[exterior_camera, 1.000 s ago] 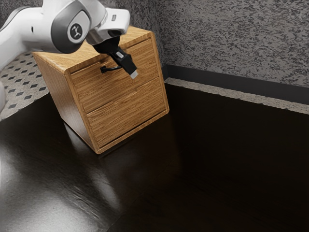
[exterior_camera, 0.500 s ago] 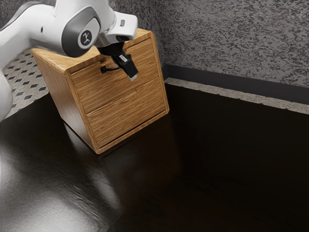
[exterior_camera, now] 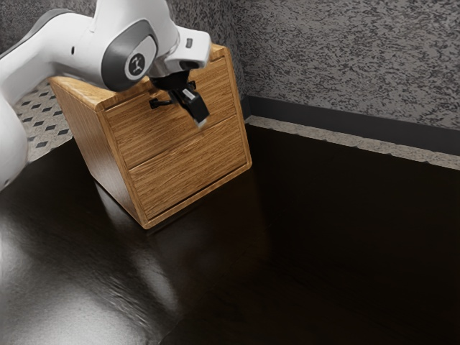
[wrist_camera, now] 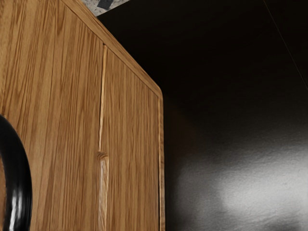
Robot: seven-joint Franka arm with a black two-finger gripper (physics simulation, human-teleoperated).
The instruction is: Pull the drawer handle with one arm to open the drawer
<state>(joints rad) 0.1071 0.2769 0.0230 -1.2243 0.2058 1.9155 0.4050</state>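
Cabinet [exterior_camera: 97, 147] sits on the counter [exterior_camera: 309, 251] in the frame's upper left, wall [exterior_camera: 345, 57] behind it. Upper drawer [exterior_camera: 154, 133] sits above lower drawer [exterior_camera: 190, 172]. Gripper [exterior_camera: 196, 113] is in front of the upper drawer, at its handle [exterior_camera: 159, 101].

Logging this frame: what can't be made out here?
Exterior view: the gripper covers most of the drawer handle, so contact between them is unreadable.
Wrist view: the drawer handle is cut off by the picture's edge.
Exterior view: the arm hides part of the cabinet.
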